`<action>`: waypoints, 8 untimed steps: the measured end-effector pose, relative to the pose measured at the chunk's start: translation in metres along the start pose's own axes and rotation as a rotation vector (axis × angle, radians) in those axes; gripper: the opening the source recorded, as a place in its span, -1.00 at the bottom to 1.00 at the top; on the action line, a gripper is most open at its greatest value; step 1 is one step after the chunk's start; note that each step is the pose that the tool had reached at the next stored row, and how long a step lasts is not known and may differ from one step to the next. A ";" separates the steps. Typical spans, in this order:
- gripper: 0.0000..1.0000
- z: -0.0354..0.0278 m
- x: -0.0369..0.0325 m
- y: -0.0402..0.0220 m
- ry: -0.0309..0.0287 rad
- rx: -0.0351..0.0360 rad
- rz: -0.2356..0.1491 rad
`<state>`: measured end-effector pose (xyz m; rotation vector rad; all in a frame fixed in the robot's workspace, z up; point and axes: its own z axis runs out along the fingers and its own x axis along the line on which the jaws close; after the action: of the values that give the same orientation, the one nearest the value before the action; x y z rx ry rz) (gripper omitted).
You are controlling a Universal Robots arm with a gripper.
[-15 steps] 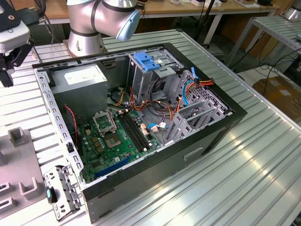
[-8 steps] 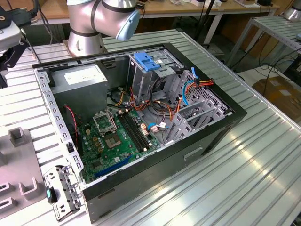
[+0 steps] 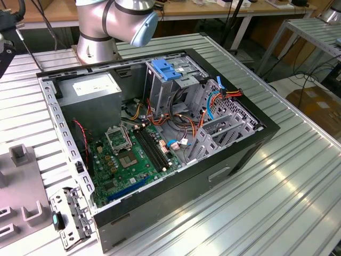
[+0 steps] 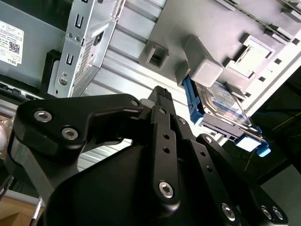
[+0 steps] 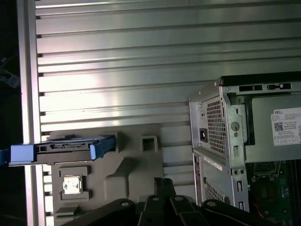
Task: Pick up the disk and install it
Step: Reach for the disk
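Jaws together, empty; both wrist views: disk (image 4: pixel 221 101) (image 5: pixel 70 147) on edge in grey fixture (image 4: pixel 225 28) (image 5: pixel 136 165); exterior view: drive cage (image 3: pixel 160 96).

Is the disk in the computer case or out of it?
Out. In both wrist views the disk stands on edge in the grey holder on the table, outside the computer case.

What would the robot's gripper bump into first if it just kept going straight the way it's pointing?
Probably the grey fixture plate, near its small square block, though depth is unclear. The gripper is not lined up with the disk, which sits off to one side on that plate.
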<state>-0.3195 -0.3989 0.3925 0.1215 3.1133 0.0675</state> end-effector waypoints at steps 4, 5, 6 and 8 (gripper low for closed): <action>-0.79 -0.0002 0.0076 -0.0006 0.0002 0.0000 0.001; -0.79 -0.0002 0.0104 -0.0008 0.0003 0.0000 0.001; -0.79 -0.0002 0.0132 -0.0010 0.0003 0.0001 0.002; -0.79 -0.0003 0.0166 -0.0013 0.0003 0.0000 0.002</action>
<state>-0.3361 -0.3989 0.3924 0.1247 3.1136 0.0675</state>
